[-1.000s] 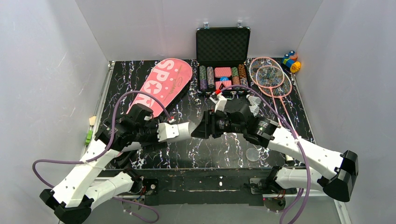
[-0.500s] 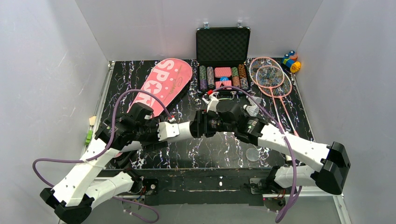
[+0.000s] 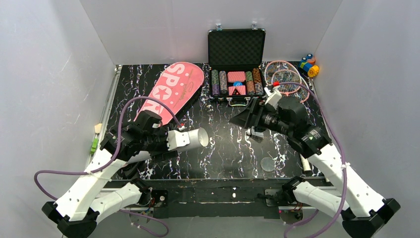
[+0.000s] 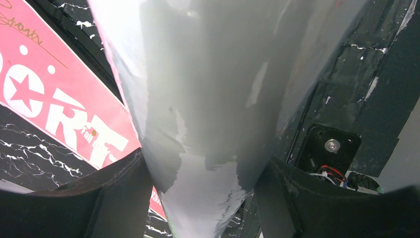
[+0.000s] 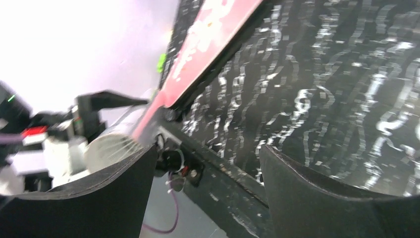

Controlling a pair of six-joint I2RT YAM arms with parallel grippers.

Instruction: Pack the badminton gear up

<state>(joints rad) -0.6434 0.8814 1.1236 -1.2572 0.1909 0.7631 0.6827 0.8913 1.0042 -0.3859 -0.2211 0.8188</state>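
**White tube in the left pincer, right pincer wide open**

White and long, the tube (image 3: 190, 139) lies on its side in the left pincer (image 3: 171, 141), up off the black table (image 3: 223, 158). Its open round end points to the right, toward the middle of the table. From the left wrist, the white tube (image 4: 208, 124) fills most of the view. The two black fingers (image 4: 114, 198) press on it, one on each side.

The right pincer (image 3: 246, 121) is spread wide with nothing in it. It points left toward the tube's open end, but they are well apart. From the right wrist, the two black fingers (image 5: 99, 198) stand far from each other. The table and its front edge show between them. That view is blurry, with the tube's round end (image 5: 111, 146) at the left.

The pink SPORT bag (image 3: 176, 91) lies flat at the back left of the table, just behind the left pincer. The two pink rackets (image 3: 287, 79) lie one over the other at the back right, partly hidden by the right arm.

A black case (image 3: 236, 59) of chips stands open at the back between the bag and the rackets. Small toy blocks (image 3: 308, 64) sit in the far right corner. A round clear lid (image 3: 268, 164) lies near the front edge.
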